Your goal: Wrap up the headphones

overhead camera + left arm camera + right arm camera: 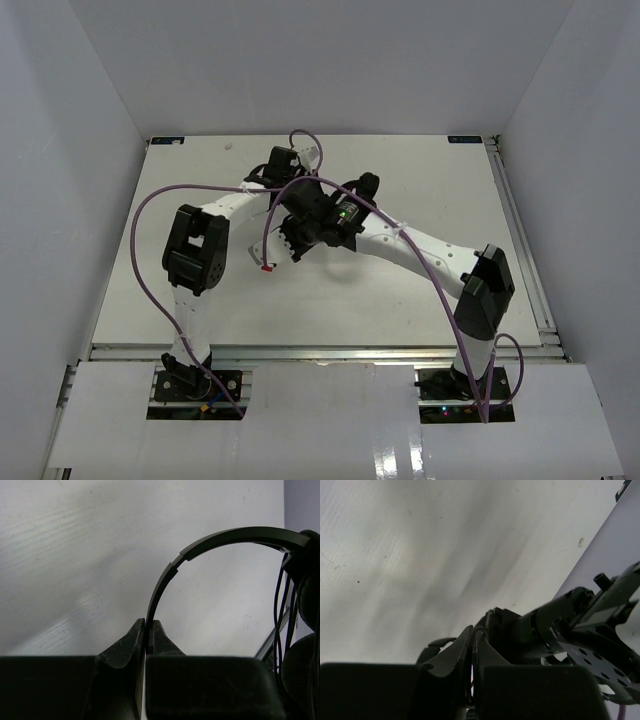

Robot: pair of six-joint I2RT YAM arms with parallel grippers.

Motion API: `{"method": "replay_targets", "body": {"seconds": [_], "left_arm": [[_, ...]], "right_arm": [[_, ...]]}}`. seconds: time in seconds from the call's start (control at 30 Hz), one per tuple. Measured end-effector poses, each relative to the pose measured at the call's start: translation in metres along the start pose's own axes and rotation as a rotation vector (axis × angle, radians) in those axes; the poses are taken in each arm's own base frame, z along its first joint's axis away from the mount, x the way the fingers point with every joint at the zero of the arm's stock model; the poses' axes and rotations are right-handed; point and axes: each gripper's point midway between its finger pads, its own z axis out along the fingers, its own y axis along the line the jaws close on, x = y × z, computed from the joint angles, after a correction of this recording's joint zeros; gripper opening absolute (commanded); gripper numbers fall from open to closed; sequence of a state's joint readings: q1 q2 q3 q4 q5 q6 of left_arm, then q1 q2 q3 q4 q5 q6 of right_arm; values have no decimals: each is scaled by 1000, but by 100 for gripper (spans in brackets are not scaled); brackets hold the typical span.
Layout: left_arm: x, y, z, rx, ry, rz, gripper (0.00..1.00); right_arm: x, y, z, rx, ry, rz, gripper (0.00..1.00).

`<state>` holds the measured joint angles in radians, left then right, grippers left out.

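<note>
You have open table (pixel 420 320) along the near strip and across the whole right side. The left side is bare too, out past the elbow of the left arm (pixel 197 250). The far middle is crowded: the left arm and the right arm (pixel 430 252) meet there, wrists close together, with the headphones (pixel 225 536) pinched by the headband in the left gripper (pixel 146 632) between them. The purple cables (pixel 138 250) arch over both arms and cross above that meeting point. The walls (pixel 60 200) close you in on the left, the right and at the back.
</note>
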<state>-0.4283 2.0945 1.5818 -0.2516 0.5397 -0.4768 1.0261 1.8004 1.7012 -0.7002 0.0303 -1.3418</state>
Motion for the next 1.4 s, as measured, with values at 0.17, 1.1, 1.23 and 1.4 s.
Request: {"method": "replay_targets", "body": {"seconds": [0.17,1.1,1.23,1.4], "left_arm": [[35,9,2,-10,71,12,0],[-30,-25,-10,15,-83,-9,0],[-43,-23,-10,20,-101,-36,0],[-45,-20,-15,47,-95,-62,0]], "right_arm": [[30,-4,-2,7,38,48,8],[-18,-9,-57,59,-161,42,8],[-17,-3,-55,38,-155,46,8],[-14,6,-50,15,-136,46,8]]}}
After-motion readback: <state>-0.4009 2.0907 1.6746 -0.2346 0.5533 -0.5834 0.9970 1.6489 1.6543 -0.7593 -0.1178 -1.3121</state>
